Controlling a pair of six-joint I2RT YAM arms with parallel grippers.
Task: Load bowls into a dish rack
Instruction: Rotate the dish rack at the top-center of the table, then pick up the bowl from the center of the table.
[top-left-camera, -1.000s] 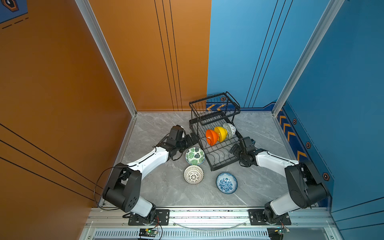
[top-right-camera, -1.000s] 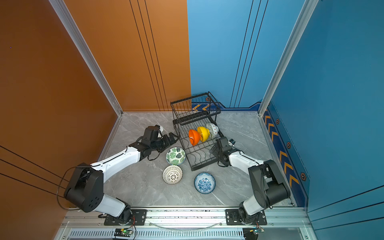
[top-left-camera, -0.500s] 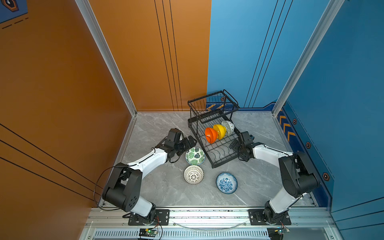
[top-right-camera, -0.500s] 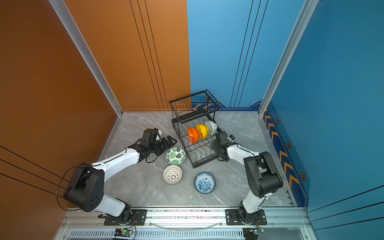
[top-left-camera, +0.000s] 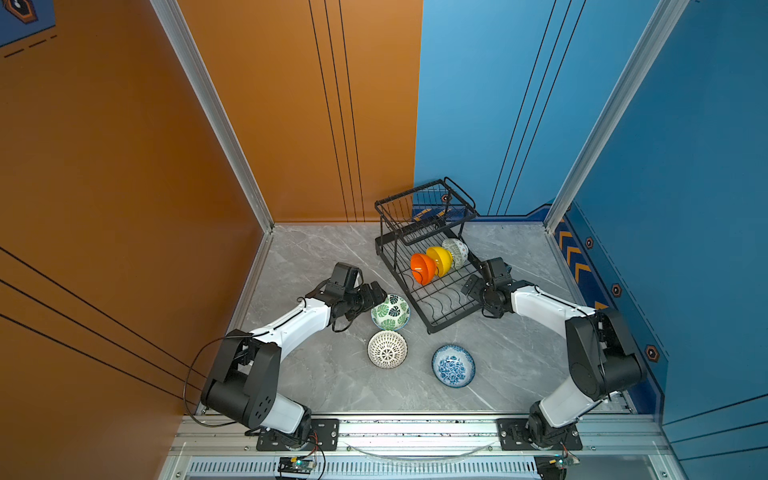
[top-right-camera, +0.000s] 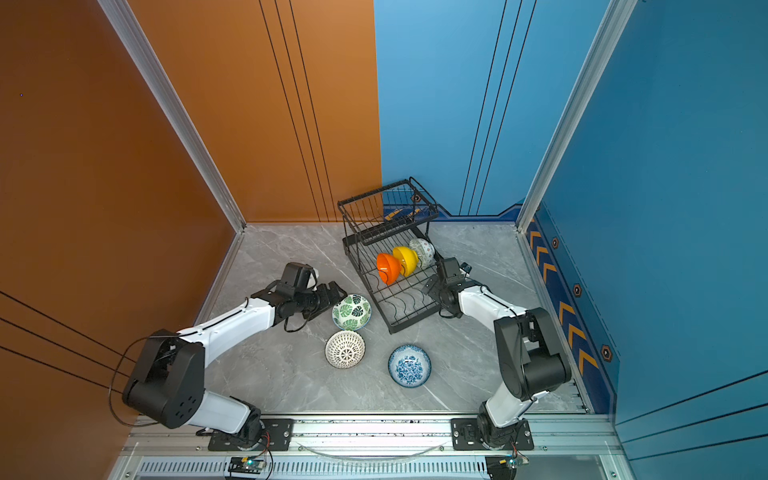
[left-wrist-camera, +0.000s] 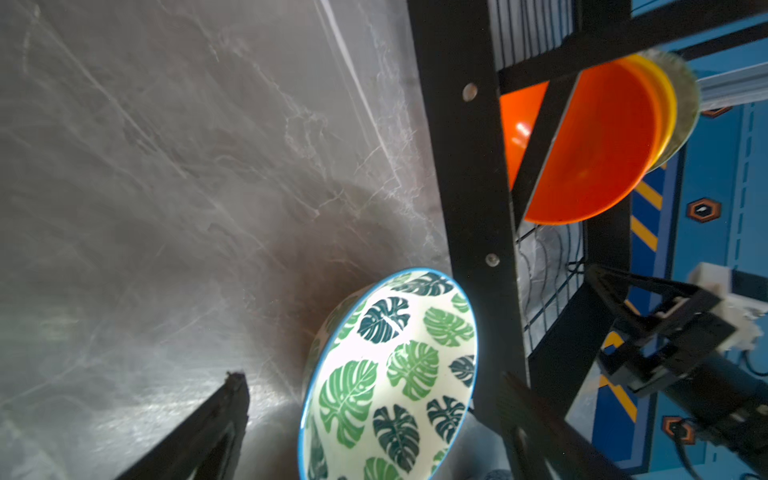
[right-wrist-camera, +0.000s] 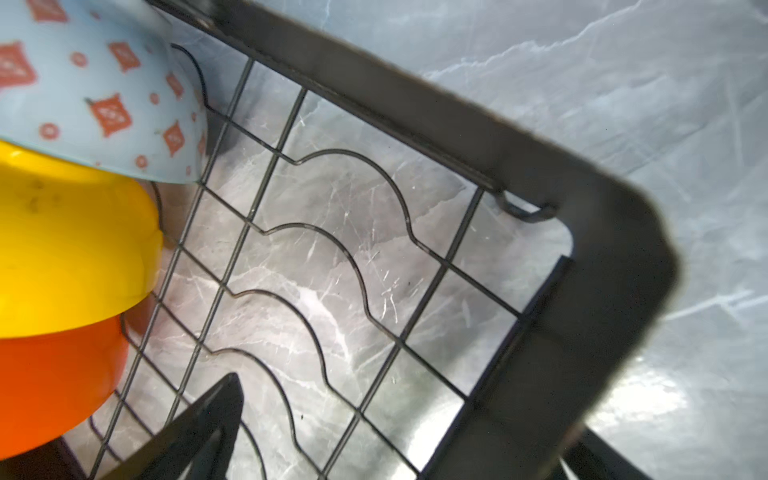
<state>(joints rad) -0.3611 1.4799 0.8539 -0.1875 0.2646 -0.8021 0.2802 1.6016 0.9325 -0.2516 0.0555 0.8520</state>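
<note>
surface: grey marble table (top-left-camera: 316, 374); orange wall (top-left-camera: 124, 166) left, blue wall (top-left-camera: 685, 166) right
left gripper (top-left-camera: 379, 294): jaws wide at left rim of leaf bowl (top-left-camera: 390, 311), gripping nothing
leaf bowl: upright on table, just left of near corner of rack (top-left-camera: 453, 319)
right gripper (top-left-camera: 473, 281): jaws wide, astride rack's right rim, not clamped
rack: angled, basket tier at far end
in rack: orange bowl (top-left-camera: 422, 268), yellow bowl (top-left-camera: 440, 258), grey-green bowl (top-left-camera: 457, 251) on edge in a row, orange nearest
on table: lattice bowl (top-left-camera: 387, 349) just near of leaf bowl; blue bowl (top-left-camera: 453, 365) to its right
</note>
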